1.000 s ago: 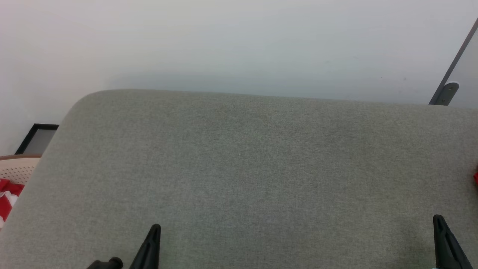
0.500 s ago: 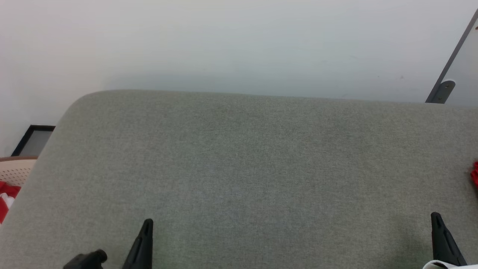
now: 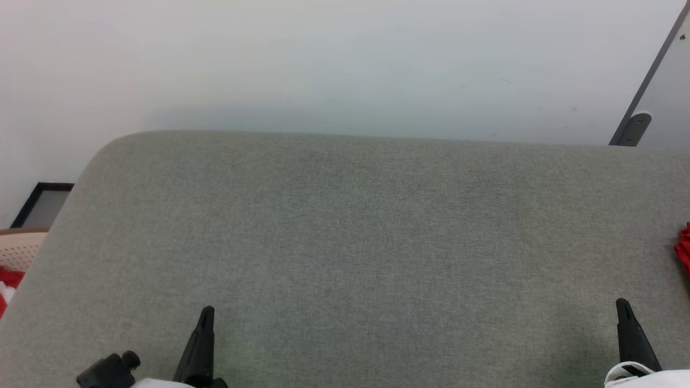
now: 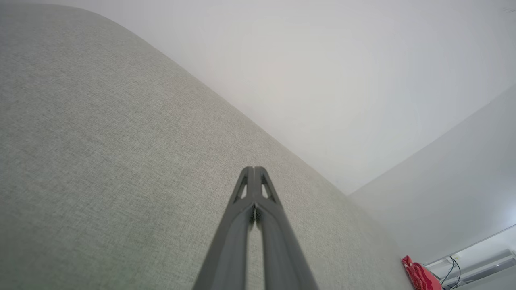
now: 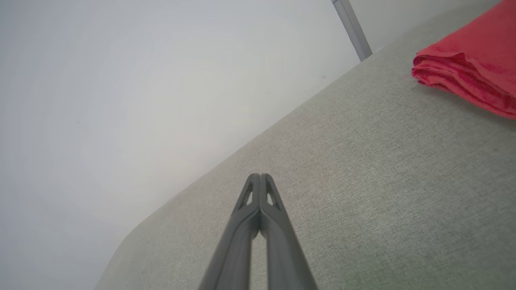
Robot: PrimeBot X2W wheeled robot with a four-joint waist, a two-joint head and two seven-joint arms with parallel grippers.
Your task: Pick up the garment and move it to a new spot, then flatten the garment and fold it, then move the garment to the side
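A red and white garment (image 3: pixel 7 278) shows as a sliver at the far left edge, lying in a beige perforated basket (image 3: pixel 21 247) beside the grey upholstered surface (image 3: pixel 345 242). My left gripper (image 3: pixel 206 312) hovers over the near left part of that surface, far from the basket, its fingers pressed together with nothing between them (image 4: pixel 254 170). At the near right, my right gripper (image 3: pixel 622 303) is likewise shut and empty (image 5: pixel 260 176).
A folded plain red cloth (image 5: pixel 467 68) lies on the surface to the right of my right gripper, also at the right edge of the head view (image 3: pixel 683 253). A white wall stands behind. A grey metal post (image 3: pixel 641 102) rises at the back right.
The camera has swung slightly right, so the basket slid further off the left edge. Both shut grippers reach a little higher in the picture, and pale forearms now show at the bottom.
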